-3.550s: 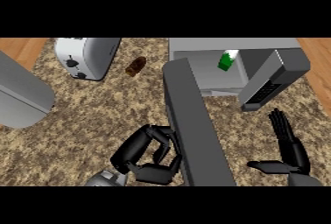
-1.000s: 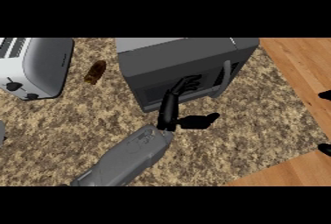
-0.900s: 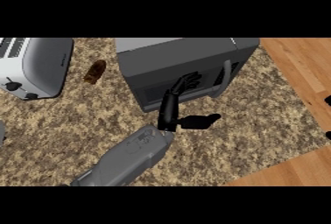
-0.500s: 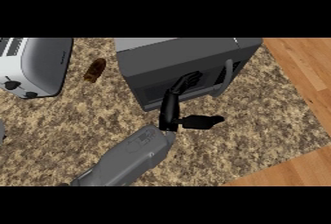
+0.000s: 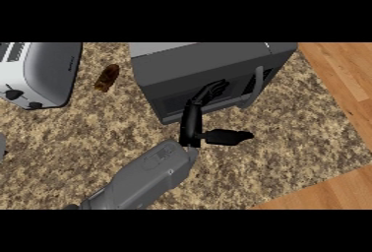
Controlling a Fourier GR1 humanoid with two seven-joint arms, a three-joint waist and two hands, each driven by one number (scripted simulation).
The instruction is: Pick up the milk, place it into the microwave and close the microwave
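Milk carton: unseen. Grey box microwave [image 5: 203, 69] at 12 o'clock, shut; left hand [image 5: 195, 120], straight released fingers [image 5: 210, 92] on door; next, withdraw.

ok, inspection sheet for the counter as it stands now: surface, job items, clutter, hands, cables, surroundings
Surface: speckled stone counter, wooden floor at the right.
Job's things: microwave with its door shut, handle at the door's right side; milk not visible.
Clutter: toaster at the left; small brown item beside it, too small to identify.
Hands: left hand against the microwave door, fingers fairly straight, thumb out to the right; right hand not in view.
Cables: nothing seen.
Surroundings: grey object at the left edge, mostly cut off.
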